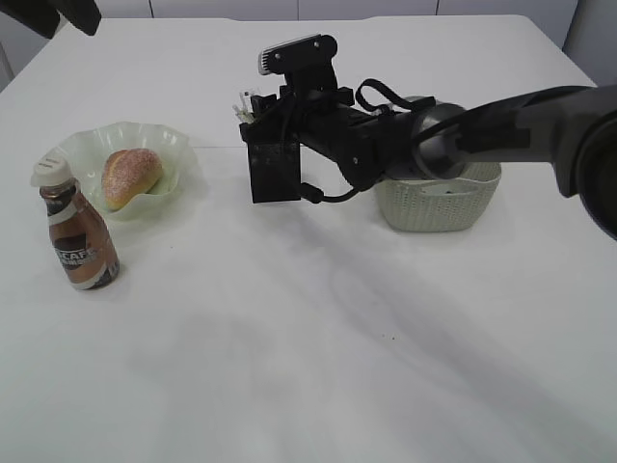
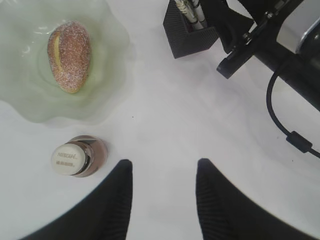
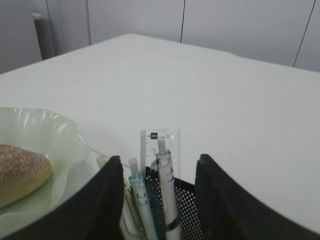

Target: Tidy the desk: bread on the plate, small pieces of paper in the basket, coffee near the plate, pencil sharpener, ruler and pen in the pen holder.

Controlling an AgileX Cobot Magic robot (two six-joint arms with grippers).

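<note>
The sugar-dusted bread (image 1: 130, 177) lies on the pale green plate (image 1: 183, 145). Just in front of the plate's left side stands the coffee (image 1: 77, 236), its white cap (image 2: 70, 157) showing from above. My right gripper (image 3: 159, 162) hovers open over the black pen holder (image 1: 275, 172), its fingers on either side of the holder's top. Inside stand the clear ruler (image 3: 160, 142) and a white pen (image 3: 167, 192) with other pens. My left gripper (image 2: 162, 167) is open and empty, high above the desk (image 1: 308, 367) beside the coffee. The pencil sharpener and the small pieces of paper are not in sight.
The grey-green basket (image 1: 439, 207) stands right of the pen holder, its inside hidden behind my right arm (image 1: 482, 130), which reaches across from the right. A cable (image 2: 280, 120) hangs from that arm. The left arm (image 1: 67, 14) shows at the top left corner.
</note>
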